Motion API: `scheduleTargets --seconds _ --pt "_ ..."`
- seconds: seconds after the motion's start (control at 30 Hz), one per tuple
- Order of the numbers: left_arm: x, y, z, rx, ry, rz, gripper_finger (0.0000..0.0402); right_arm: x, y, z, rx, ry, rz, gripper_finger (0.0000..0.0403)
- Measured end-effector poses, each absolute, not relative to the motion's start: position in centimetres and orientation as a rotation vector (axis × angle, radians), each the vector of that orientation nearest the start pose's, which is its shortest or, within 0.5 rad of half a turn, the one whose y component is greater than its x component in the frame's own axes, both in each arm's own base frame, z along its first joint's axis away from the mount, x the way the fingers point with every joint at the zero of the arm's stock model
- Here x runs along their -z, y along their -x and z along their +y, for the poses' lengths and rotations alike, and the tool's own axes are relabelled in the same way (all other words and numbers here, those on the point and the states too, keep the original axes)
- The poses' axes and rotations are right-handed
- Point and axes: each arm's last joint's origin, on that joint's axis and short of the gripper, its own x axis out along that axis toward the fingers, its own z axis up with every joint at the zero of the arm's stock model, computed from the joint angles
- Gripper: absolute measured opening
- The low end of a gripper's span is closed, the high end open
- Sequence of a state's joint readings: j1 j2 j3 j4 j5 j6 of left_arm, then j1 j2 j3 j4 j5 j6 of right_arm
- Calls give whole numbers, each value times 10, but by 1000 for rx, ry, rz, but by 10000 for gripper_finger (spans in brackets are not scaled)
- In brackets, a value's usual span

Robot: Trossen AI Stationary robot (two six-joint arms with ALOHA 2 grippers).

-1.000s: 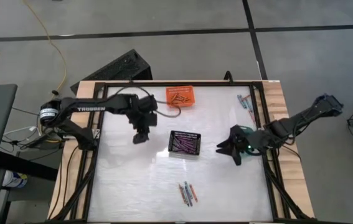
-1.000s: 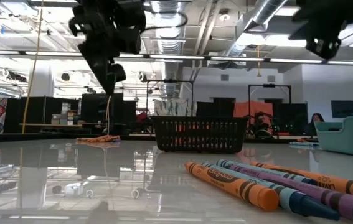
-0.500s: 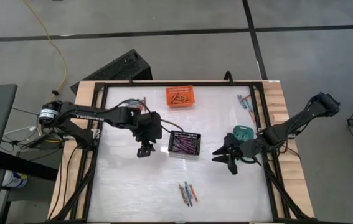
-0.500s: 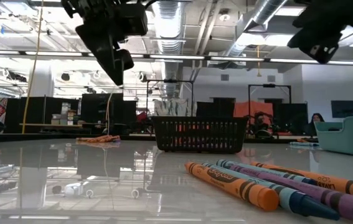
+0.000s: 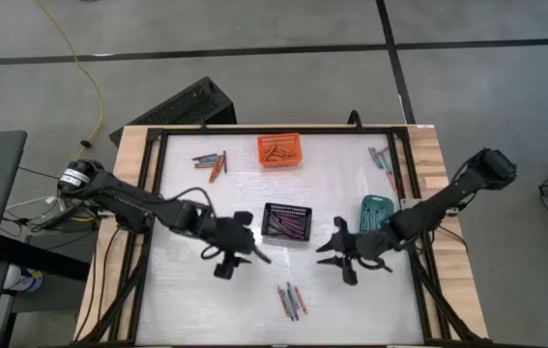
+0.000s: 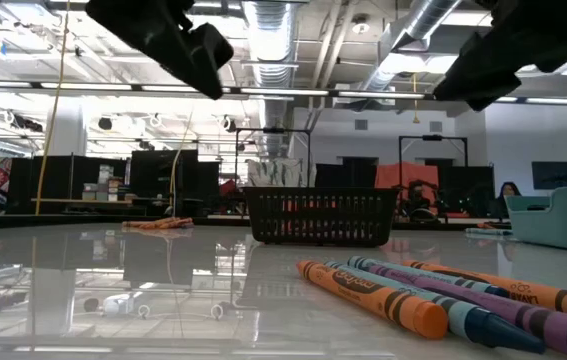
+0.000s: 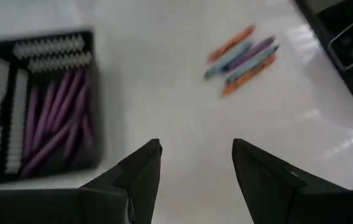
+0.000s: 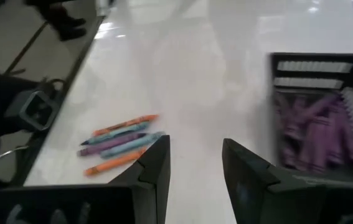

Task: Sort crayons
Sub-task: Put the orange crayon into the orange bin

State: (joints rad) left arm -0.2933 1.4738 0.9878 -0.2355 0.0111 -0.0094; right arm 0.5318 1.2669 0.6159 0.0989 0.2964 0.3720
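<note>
White table (image 5: 196, 290) seen from above. Left gripper (image 5: 240, 253) and right gripper (image 5: 336, 259) hover either side of black basket (image 5: 288, 221) of purple crayons, jaws of both parted, empty. Mixed crayon cluster (image 5: 292, 301) lies near front edge, between grippers. Other loose crayons sit at back left (image 5: 211, 162) and back right (image 5: 382, 162). Judgement: only one gripper should descend, jaws straddling single outer crayon across its length, avoiding neighbours; other arm stays clear.

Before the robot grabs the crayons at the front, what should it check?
1. Left gripper fingers open, nothing held: ok.
2. Right gripper fingers apart, nothing held: ok.
3. Loose bunch of orange, purple and teal wax crayons lying bare on the white table: ok.
4. Black mesh basket holding purple crayons only: ok.
5. Either gripper over the bunch: not ok, both hang short of it.
6. Grippers apart from each other: ok.
</note>
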Motion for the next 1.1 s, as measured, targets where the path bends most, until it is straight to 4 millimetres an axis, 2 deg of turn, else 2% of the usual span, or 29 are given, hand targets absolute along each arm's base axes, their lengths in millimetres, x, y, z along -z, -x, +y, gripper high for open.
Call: scheduleTargets --seconds 0.17,0.23,0.37,0.53,0.63,0.73,0.9,1.1 --pt "-207 -285 -106 347 -171 589 187 -188 -228 147 -222 -94 530 138" --pt "-197 -279 -108 326 -201 562 187 -184 -231 154 -223 -147 499 138" --pt "-193 -276 -110 356 -220 546 187 -186 -239 169 -270 -207 415 138" --pt "-206 -282 -114 398 -302 481 187 -188 -245 187 -290 -194 407 138" --pt "-206 -295 -120 438 -357 467 187 -185 -247 196 -303 -185 422 138" --pt "-196 -314 -129 513 -393 491 187 -182 -246 202 -312 -202 437 138" --pt "-167 -348 -145 605 -489 591 187 -181 -241 206 -317 -229 453 138" --pt "-159 -384 -149 693 -514 578 187 -180 -235 212 -332 -258 472 138"
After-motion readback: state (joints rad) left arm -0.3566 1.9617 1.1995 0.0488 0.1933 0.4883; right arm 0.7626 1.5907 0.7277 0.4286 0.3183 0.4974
